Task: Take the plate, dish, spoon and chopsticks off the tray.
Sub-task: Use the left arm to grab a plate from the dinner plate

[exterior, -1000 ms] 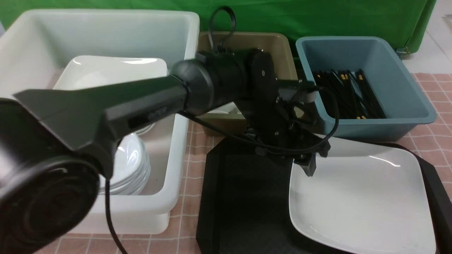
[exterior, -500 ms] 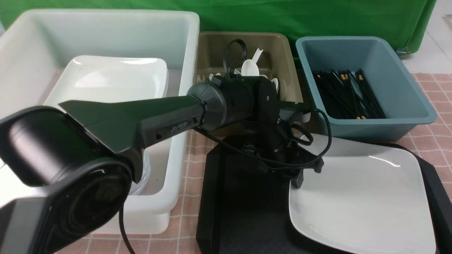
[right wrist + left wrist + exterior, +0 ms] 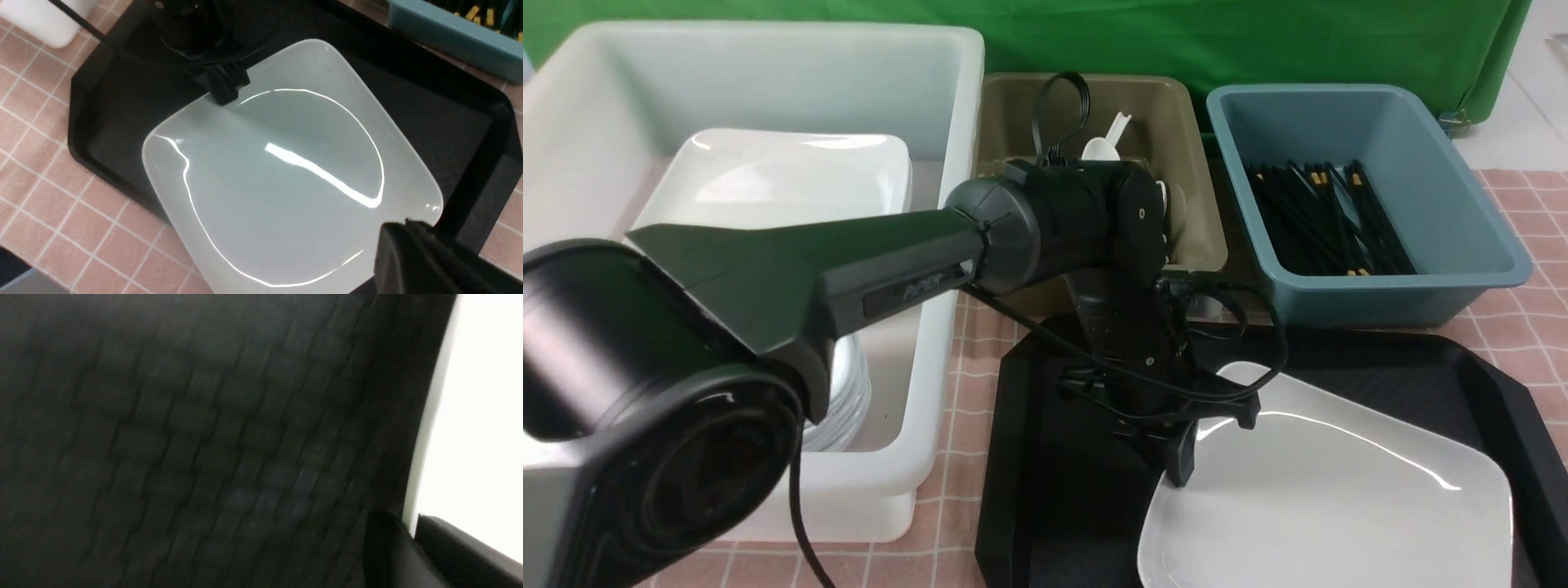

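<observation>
The left arm (image 3: pixel 849 261) reaches forward and rightward across the front view, and its wrist (image 3: pixel 1086 220) bends steeply downward. The left gripper (image 3: pixel 1183 461) points down, with its fingers (image 3: pixel 449 543) pinched onto the rim of the plate (image 3: pixel 1339 506). The right gripper (image 3: pixel 402 228) shows only in its own wrist view, as a dark tip with the fingers pressed together.

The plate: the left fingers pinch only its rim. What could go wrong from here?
1. The glossy plate is pinched by the left fingers at one thin rim spot only, so it might slip or swing when lifted.
2. In the right wrist view it overhangs the near edge of the tray; if released, it may tip onto the table.
</observation>
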Robot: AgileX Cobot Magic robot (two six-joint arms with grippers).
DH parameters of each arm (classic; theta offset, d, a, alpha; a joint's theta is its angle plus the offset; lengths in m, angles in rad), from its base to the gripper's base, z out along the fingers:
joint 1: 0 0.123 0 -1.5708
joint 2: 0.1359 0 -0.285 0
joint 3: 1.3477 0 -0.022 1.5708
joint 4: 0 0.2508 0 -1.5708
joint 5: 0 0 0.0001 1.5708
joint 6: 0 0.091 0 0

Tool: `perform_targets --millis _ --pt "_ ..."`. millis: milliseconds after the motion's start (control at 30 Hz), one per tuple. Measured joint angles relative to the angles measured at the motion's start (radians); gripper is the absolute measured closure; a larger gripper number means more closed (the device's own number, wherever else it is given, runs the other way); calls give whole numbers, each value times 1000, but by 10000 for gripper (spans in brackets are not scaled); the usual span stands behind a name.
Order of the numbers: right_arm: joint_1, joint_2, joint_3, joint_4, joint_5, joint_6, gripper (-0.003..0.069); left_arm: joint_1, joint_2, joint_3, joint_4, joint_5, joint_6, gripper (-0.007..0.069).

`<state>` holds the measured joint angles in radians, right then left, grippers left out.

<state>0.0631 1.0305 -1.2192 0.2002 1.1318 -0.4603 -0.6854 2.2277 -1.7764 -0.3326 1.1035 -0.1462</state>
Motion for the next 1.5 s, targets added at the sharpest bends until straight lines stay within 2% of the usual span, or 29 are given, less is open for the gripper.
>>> perform_targets --millis 100,267,467,600,700,767,800,833,867,900,1000,1100,1267,1367,1500 --pt "0 -9 0 0 0 -1 629 -4 -13 1 67 27 -73 599" --pt "0 -9 0 1 0 -1 629 -4 -16 3 109 63 -151 597" --pt "0 -9 0 1 0 -1 629 -4 -16 5 124 72 -179 594" --pt "0 -9 0 1 0 -2 629 -4 -16 5 126 72 -183 566" --pt "0 -9 0 1 0 -3 629 -4 -16 6 145 79 -183 472" --pt "0 -9 0 1 0 -3 629 -4 -16 -3 158 86 -181 367" --pt "0 -9 0 1 0 -3 629 -4 -16 -5 161 87 -180 356" --pt "0 -9 0 1 0 -3 629 -4 -16 -24 171 98 -179 284" --pt "0 -9 0 1 0 -3 629 -4 -16 -35 176 103 -179 253" --pt "0 -9 0 1 0 -3 629 -4 -16 -67 193 110 -176 174" --pt "0 -9 0 1 0 -4 629 -4 -16 -139 248 94 -176 55" --pt "0 -9 0 1 0 -4 629 4 -16 -181 264 29 -175 10" --pt "0 -9 0 24 0 -17 629 24 2 -193 218 -86 -118 16" --pt "0 -9 0 72 -1 -60 629 25 45 -194 173 -109 -48 46" --pt "0 -9 0 125 -1 -102 629 25 84 -194 158 -135 -12 63"
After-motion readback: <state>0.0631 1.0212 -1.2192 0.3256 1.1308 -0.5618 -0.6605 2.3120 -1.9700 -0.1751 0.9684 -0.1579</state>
